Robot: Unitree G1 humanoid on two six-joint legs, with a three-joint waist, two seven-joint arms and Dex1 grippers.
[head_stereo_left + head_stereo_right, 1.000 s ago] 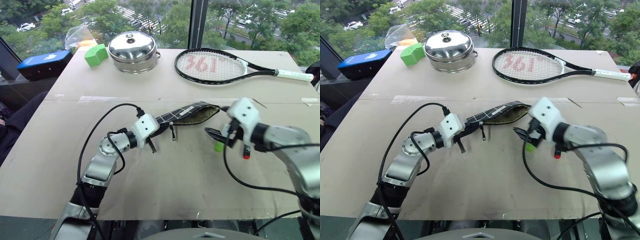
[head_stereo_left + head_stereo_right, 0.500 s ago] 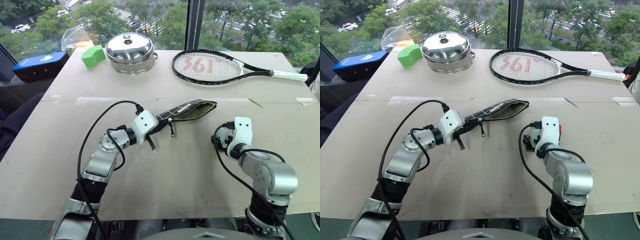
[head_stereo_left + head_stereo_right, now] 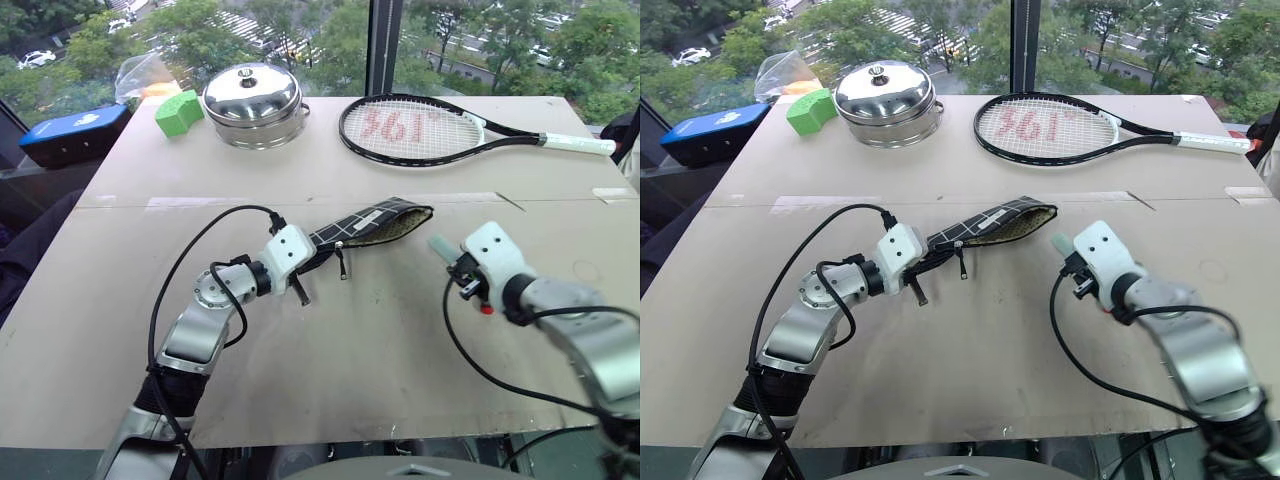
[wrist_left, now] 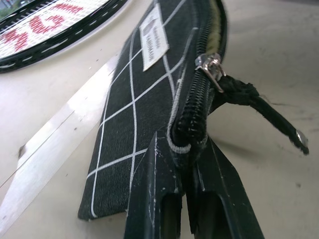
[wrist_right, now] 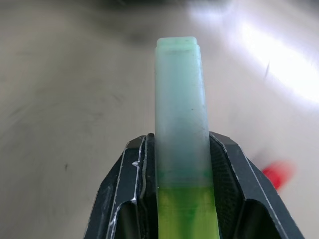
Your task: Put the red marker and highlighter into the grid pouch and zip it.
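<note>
My right claw (image 5: 182, 164) clamped on the highlighter (image 5: 180, 124), pale end jutting ahead | my left claw (image 4: 187, 199) pinching the grid pouch (image 3: 375, 225) by its closed end, mouth gaping toward the right claw | red marker (image 5: 276, 174) on the table just beside the right claw | risk: highlighter tip may catch the floppy mouth edge and push the pouch shut.

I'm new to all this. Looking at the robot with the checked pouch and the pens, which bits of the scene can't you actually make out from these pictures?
- Inside of the grid pouch: in the head views its own fabric hides the contents.
- The red marker: blurred in the right wrist view; in the left eye view the right gripper covers most of it.
- The highlighter: its bright green end is cut off by that view's edge.
- Label text: too small.
</note>
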